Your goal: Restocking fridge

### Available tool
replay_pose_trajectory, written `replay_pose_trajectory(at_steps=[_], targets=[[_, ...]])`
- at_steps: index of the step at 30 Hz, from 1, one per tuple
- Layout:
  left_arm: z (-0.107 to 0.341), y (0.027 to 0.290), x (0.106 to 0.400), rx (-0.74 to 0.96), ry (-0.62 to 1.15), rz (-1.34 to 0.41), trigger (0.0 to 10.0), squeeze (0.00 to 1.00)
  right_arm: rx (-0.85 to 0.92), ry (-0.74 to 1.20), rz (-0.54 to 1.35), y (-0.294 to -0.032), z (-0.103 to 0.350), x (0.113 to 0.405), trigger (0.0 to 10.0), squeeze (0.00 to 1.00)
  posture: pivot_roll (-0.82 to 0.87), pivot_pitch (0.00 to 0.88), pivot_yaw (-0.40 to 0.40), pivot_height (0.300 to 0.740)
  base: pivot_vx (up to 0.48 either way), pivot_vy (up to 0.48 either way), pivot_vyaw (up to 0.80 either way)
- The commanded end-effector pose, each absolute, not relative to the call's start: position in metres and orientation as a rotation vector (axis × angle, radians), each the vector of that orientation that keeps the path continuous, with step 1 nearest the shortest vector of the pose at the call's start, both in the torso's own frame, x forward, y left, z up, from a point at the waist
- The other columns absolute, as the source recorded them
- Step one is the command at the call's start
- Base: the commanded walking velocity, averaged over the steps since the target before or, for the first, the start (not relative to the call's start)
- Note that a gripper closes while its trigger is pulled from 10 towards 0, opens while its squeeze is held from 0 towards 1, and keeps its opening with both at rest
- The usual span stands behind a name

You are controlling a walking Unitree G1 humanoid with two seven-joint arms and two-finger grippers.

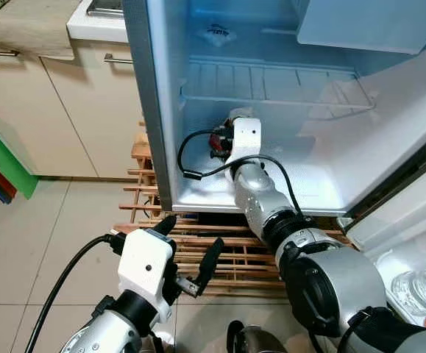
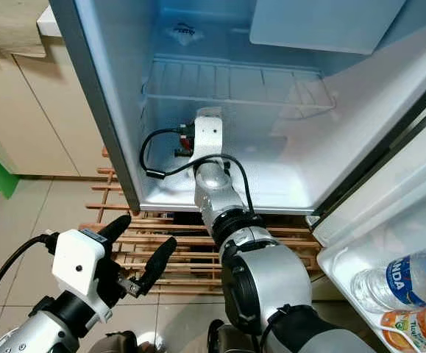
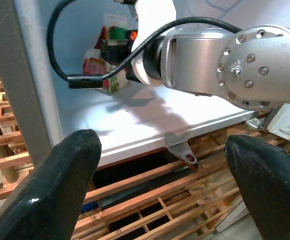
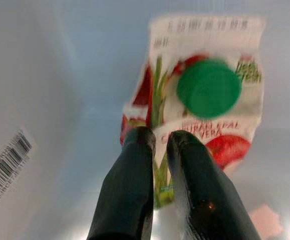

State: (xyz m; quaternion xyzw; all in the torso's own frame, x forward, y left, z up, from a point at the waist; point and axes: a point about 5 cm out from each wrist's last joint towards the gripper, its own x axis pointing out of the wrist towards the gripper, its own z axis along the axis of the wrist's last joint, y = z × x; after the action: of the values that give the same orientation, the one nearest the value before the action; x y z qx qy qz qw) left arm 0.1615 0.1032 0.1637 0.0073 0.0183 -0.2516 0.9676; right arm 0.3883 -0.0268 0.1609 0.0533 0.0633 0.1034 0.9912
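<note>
From the head cams I can't see the right gripper (image 4: 157,142) itself; its white wrist housing (image 1: 243,137) covers it, and only a sliver of the juice carton (image 1: 216,140) peeks out beside it. The right wrist view is soft: carton print unreadable, green cap (image 4: 209,88) blurred, and its lower part sits behind the two fingers. I can't tell whether they touch it. Bottles (image 2: 398,282) in the door shelf are cut by the frame edge. Freezer flap (image 1: 367,22) is cropped at the top.
</note>
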Motion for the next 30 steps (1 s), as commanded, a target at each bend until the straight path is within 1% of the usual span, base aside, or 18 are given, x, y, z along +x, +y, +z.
replay_pose_trajectory(at_steps=[1,4,6,8,10,15,18,26,30], targets=[[0.157,0.1,0.16,0.016,0.074,-0.529,10.0,0.0,0.131,0.172,0.299,0.007,0.138,0.366,10.0,0.0,0.14,0.214,-0.086,0.74,0.0,0.0,0.0],[0.156,0.1,0.161,0.017,0.078,-0.533,10.0,0.0,0.111,0.161,0.292,0.003,0.134,0.364,10.0,0.0,0.14,0.216,-0.085,0.74,0.0,0.0,0.0],[0.155,0.1,0.161,0.019,0.08,-0.533,10.0,0.0,0.074,0.147,0.256,-0.006,0.129,0.363,10.0,0.0,0.13,0.214,-0.087,0.74,0.0,0.0,0.0],[0.155,0.1,0.162,0.02,0.08,-0.532,10.0,0.0,0.062,0.146,0.243,-0.008,0.127,0.363,10.0,0.0,0.13,0.215,-0.086,0.74,0.0,0.0,0.0],[0.155,0.1,0.163,0.021,0.078,-0.528,10.0,0.0,0.026,0.196,0.197,-0.02,0.112,0.361,10.0,0.0,0.13,0.215,-0.085,0.74,0.0,0.0,0.0],[0.155,0.101,0.164,0.024,0.073,-0.523,10.0,0.0,-0.005,0.216,0.178,-0.027,0.108,0.362,10.0,0.0,0.13,0.217,-0.082,0.74,0.0,0.0,0.0],[0.156,0.101,0.165,0.025,0.072,-0.518,10.0,0.0,-0.02,0.216,0.185,-0.023,0.111,0.363,10.0,0.0,0.13,0.218,-0.081,0.74,0.0,0.0,0.0],[0.157,0.103,0.162,0.03,0.07,-0.507,10.0,0.0,-0.037,0.216,0.245,0.002,0.121,0.361,10.0,0.0,0.16,0.216,-0.083,0.74,0.0,0.0,0.0],[0.157,0.103,0.161,0.033,0.071,-0.505,10.0,0.0,-0.048,0.203,0.271,0.011,0.126,0.36,10.0,0.0,0.17,0.217,-0.083,0.74,0.0,0.0,0.0]])
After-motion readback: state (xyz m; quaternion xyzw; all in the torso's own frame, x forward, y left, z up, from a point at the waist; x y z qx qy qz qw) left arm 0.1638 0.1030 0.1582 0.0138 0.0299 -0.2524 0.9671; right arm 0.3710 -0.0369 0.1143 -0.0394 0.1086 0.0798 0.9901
